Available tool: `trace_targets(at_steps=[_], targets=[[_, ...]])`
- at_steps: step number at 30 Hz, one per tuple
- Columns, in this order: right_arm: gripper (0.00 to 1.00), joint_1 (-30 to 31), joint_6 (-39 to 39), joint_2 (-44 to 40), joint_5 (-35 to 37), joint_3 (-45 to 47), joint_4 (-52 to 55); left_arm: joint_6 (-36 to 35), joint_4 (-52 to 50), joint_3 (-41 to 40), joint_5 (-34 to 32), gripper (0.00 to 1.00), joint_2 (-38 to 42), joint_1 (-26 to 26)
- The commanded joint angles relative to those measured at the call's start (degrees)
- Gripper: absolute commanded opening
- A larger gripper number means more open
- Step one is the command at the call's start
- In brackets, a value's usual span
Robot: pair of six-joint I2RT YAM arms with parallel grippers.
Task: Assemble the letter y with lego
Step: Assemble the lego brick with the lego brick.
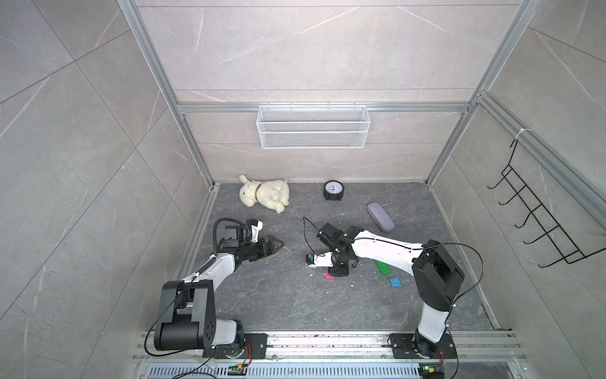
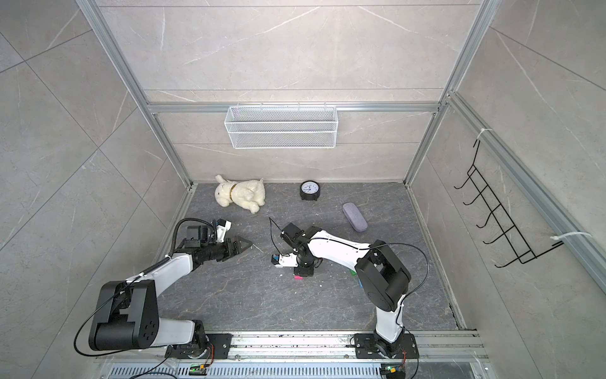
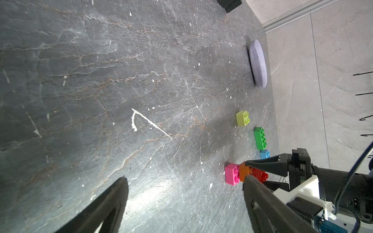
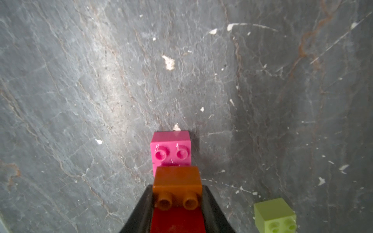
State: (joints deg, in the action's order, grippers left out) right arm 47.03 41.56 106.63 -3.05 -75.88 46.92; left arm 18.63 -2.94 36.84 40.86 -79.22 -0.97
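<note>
Far left: left gripper [image 3: 185,178], jaws spread wide, empty, hangs above bare tabletop [image 1: 278,302]. Behind it: plush dog [image 1: 264,194]. Back centre: clock [image 1: 333,190]. Middle: stem [image 3: 235,176] of pink, orange and red bricks, joined stepwise, lies on tabletop. Right gripper [image 4: 177,191] on it, jaws narrow, pinches sides of orange brick [image 4: 177,178]. Right of that: yellow-green brick [image 3: 243,118], green brick [image 1: 383,268], blue brick [image 1: 395,282], loose, apart from stem. Further back: grey glasses case [image 1: 380,216].
</note>
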Motion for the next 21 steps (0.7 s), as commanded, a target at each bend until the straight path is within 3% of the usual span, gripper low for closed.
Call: trace_targets(at_steps=[1,21], targets=[[0.30,0.78,0.32,2.17,-0.81,-0.38,3.22,-0.69,0.39,-0.19,0.64,0.92,-0.32,0.27],[0.28,1.31,0.71,3.97,4.56,0.36,5.48,-0.18,0.30,-0.26,0.45,0.92,-0.85,0.27]])
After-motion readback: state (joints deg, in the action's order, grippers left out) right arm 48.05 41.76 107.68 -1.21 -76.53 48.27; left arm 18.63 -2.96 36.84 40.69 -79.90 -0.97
